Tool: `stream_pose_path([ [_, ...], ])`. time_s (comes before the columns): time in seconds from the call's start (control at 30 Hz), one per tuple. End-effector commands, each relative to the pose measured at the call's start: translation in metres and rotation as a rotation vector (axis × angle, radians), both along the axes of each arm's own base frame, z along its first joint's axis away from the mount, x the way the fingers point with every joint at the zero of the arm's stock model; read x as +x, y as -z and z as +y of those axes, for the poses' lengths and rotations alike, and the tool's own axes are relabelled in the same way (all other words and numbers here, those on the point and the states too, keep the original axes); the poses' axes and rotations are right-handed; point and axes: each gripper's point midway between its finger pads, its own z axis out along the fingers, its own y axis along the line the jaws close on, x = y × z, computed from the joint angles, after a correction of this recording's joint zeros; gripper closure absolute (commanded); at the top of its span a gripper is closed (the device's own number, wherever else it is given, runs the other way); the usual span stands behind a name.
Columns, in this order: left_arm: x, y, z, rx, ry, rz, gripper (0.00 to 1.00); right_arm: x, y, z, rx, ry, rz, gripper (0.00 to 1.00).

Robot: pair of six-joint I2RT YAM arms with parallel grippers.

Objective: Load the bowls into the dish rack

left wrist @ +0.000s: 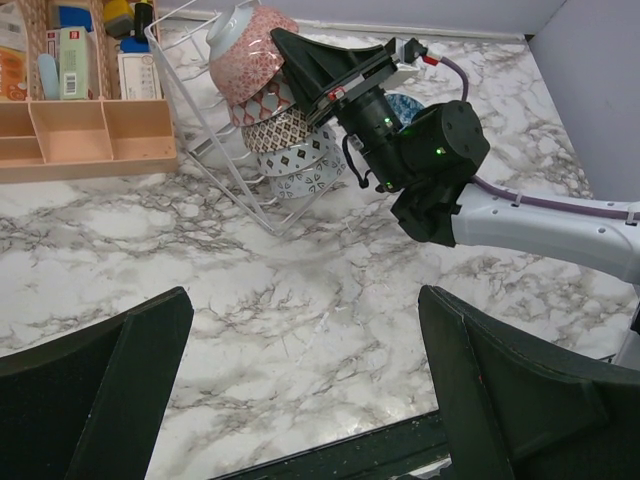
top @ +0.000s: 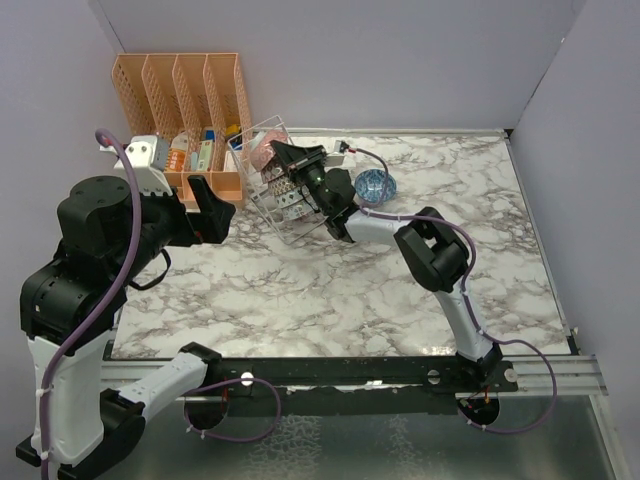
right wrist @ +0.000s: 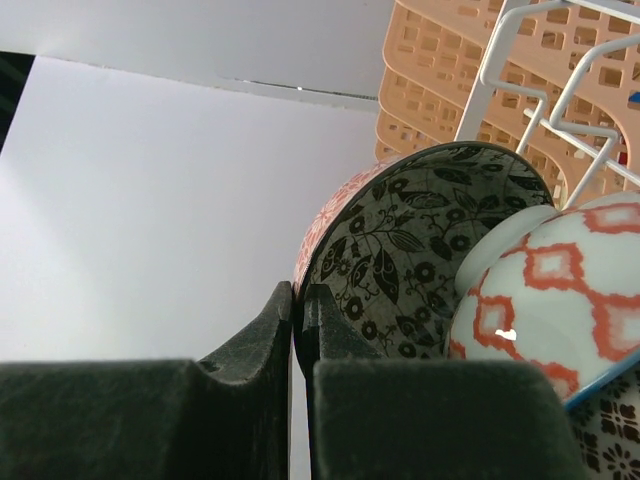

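Marble table (top: 350, 290): right gripper (left wrist: 285, 45) pinching pink-red bowl (left wrist: 250, 50) rim, topmost in dish rack (top: 265, 200) — early release risks sliding off stacked bowls (left wrist: 290, 160); left gripper (left wrist: 305, 300) spread.

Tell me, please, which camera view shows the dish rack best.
Left wrist view: the dish rack shows nearly whole, bowls stacked inside. Top external shows it small, partly behind the right arm; right wrist catches only a few wires.

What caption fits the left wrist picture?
The right gripper pinches a pink bowl above the bowls stacked in the dish rack.
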Motion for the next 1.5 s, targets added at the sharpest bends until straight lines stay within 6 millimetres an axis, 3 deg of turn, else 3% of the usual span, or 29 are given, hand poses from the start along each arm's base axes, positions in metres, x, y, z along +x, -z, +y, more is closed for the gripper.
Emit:
stream_pose_path([
  [0.0, -0.002, -0.001, 0.004, 0.005, -0.013, -0.016, 0.01, -0.008, -0.006, -0.001, 0.039, -0.015, -0.004, 0.95],
  [0.2, -0.003, -0.002, 0.005, 0.005, -0.016, -0.019, 0.01, -0.01, -0.002, -0.002, 0.026, -0.031, 0.048, 0.84],
  [0.5, -0.002, -0.006, 0.004, -0.002, -0.017, -0.026, 0.01, -0.014, 0.0, -0.006, -0.019, -0.028, 0.127, 0.8],
  [0.73, -0.001, -0.005, 0.003, -0.005, -0.015, -0.024, 0.01, -0.021, -0.002, -0.008, -0.02, -0.052, 0.154, 0.7],
  [1.23, 0.003, -0.011, 0.001, -0.015, -0.013, -0.039, 0.01, -0.058, 0.005, -0.029, -0.124, -0.102, 0.236, 0.64],
  [1.33, 0.004, -0.014, 0.0, -0.018, -0.013, -0.041, 0.01, -0.073, -0.001, -0.038, -0.205, -0.11, 0.224, 0.63],
  [1.47, 0.004, -0.02, 0.0, -0.03, -0.014, -0.051, 0.01, -0.081, 0.0, -0.064, -0.465, -0.042, 0.244, 0.52],
])
